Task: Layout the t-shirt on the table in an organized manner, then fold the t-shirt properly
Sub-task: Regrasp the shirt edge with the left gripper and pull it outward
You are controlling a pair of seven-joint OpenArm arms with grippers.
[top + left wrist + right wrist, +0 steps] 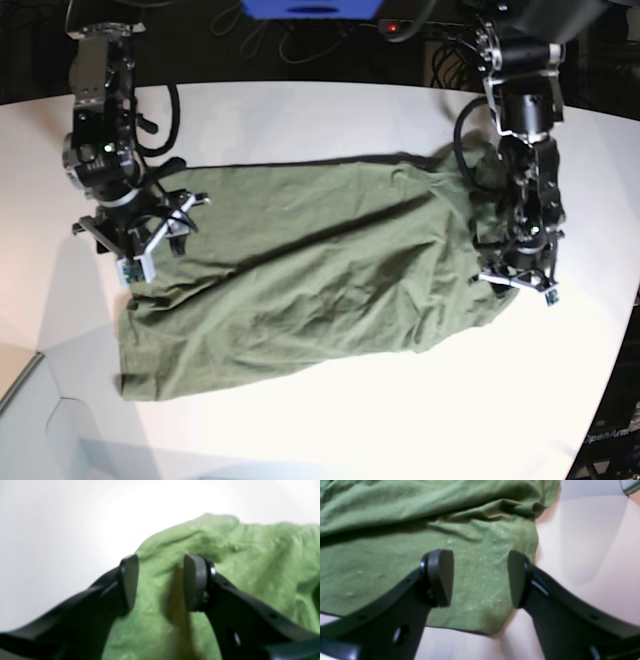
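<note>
The olive-green t-shirt (320,260) lies spread but wrinkled across the white table (330,120), its long side running left to right. My left gripper (515,275) hovers at the shirt's right end. In the left wrist view its jaws (161,567) stand open over bunched cloth (262,555), with a dark ridge of fabric between the pads. My right gripper (140,250) is at the shirt's left end. In the right wrist view it (480,565) is open above a flat corner of the t-shirt (382,562), close to the hem, with bare table (582,555) to the right.
Black cables (160,110) trail behind the arm on the left. A blue object (310,8) sits beyond the table's far edge. The table's curved edge (610,380) runs down the right side, and a seam (30,370) crosses the front left corner.
</note>
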